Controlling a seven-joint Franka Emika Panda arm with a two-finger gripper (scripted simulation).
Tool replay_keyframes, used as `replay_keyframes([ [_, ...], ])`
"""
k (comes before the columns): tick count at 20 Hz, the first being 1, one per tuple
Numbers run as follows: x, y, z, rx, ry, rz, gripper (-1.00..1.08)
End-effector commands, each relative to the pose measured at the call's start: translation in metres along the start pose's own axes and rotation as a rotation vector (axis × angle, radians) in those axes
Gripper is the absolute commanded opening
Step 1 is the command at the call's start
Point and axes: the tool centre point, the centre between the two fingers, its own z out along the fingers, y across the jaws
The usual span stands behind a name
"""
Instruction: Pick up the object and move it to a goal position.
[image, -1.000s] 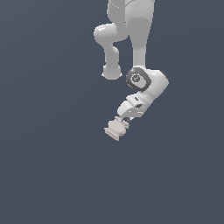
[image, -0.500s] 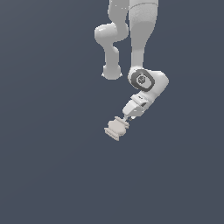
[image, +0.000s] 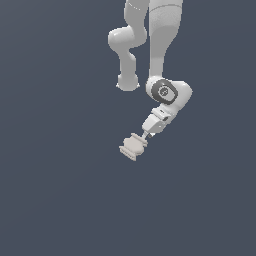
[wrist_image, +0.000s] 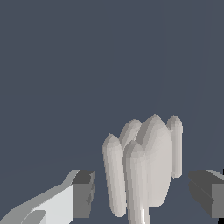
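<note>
handling: the object (image: 133, 146) looks rigid and hard-shelled, probably light given how little bulk it has next to the gripper; its rounded lobes will likely be slippery under flat pads.
hold point: best taken across the domed middle, where the 2 pads would meet broad sides and not the tapering lobe tips.
look: pale beige-white, lumpy, turtle-like; in the wrist view the object (wrist_image: 144, 166) shows as a cluster of tall rounded ridges around 1 fatter central bulge.
location: near the middle of the exterior view, on the plain dark grey ground, just off the tip of the arm.
gripper: the gripper (image: 145, 137) has its fingers spread apart; in the wrist view the gripper (wrist_image: 144, 192) straddles the figure, with grey gaps visible between each dark pad and the object, so nothing is pinched yet.
stage: judged as just before closing; lift and carry to the goal remain, and no goal marker is visible.
</note>
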Motion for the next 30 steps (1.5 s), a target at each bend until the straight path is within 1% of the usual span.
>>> replay_keyframes([
  [1, 0.000, 0.000, 0.000, 0.000, 0.000, 0.000, 0.68],
  [12, -0.001, 0.000, 0.027, -0.001, 0.001, -0.002, 0.68],
  [13, -0.001, 0.000, 0.027, -0.001, 0.001, -0.002, -1.00],
  [24, -0.001, 0.000, 0.026, -0.002, 0.002, -0.002, -1.00],
  [30, -0.006, 0.010, 0.022, -0.002, 0.002, -0.002, -1.00],
])
